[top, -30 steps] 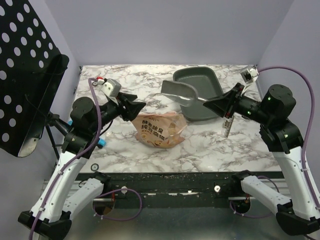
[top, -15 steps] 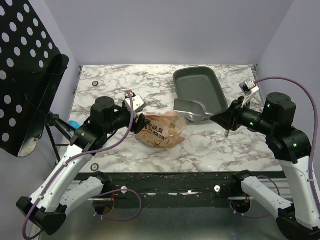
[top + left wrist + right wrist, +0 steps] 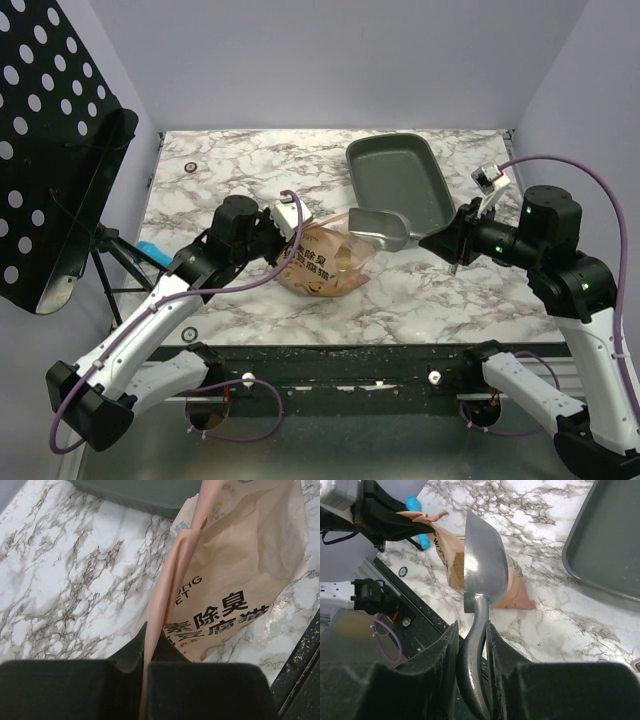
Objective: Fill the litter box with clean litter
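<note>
My left gripper [image 3: 146, 645] is pinched tight on a thin fold of the litter bag [image 3: 235, 580], right at its upper edge. My right gripper [image 3: 472, 645] is clamped on the handle of the grey scoop [image 3: 482, 565]. The scoop's bowl hangs over the bag's far end, close to the near rim of the litter box [image 3: 400, 175].

The film I hold is slick and only a narrow strip sits between my fingers. If I pull too hard, or the scoop drags against the bag, I judge it could slide out and the mouth would fall shut. The scoop may also shove the soft bag across the marble table [image 3: 250, 160] rather than dig in, since nothing else pins it. The handle is rounded, so a loaded bowl could twist in my grip and shed granules short of the box.

The litter box stands at the back of the table, right of centre, its dark floor bare as far as I can see. The clean litter [image 3: 456, 567] shows only as a tan, grainy patch in the bag just beside the scoop's bowl. I cannot tell whether that is through the mouth or a clear window.
</note>
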### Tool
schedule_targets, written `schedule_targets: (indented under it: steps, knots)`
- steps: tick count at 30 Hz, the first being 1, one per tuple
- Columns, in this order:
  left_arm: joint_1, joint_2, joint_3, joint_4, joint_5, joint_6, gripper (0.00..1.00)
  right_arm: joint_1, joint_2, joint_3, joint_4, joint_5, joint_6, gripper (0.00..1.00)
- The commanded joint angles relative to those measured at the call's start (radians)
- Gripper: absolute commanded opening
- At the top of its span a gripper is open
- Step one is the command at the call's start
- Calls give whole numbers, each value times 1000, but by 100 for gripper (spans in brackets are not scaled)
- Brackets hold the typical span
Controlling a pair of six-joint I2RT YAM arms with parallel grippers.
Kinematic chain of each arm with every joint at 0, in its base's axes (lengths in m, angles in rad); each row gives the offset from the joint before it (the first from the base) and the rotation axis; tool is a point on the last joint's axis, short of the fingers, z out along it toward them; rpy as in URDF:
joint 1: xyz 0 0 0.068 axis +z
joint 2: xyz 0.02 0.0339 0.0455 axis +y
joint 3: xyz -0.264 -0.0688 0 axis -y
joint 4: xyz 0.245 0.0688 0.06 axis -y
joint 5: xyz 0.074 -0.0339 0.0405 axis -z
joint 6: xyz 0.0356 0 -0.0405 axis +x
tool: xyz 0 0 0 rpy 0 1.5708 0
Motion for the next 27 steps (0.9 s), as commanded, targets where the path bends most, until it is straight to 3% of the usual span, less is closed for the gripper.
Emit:
schedule_targets:
  steps: [1,11,18,27]
  knots:
    - [-31,-77,-44,20,-90,-1,0,20,39,10,-33,19,-20,0]
    - [-73,-278,-132,96,-195,-67,0,110,163,120,-159,91,-63,0]
    - [-76,-320,-162,137,-259,-81,0,201,218,168,-228,173,-83,0]
    - [-76,-393,-210,191,-187,-98,0,302,380,257,-284,249,-135,0]
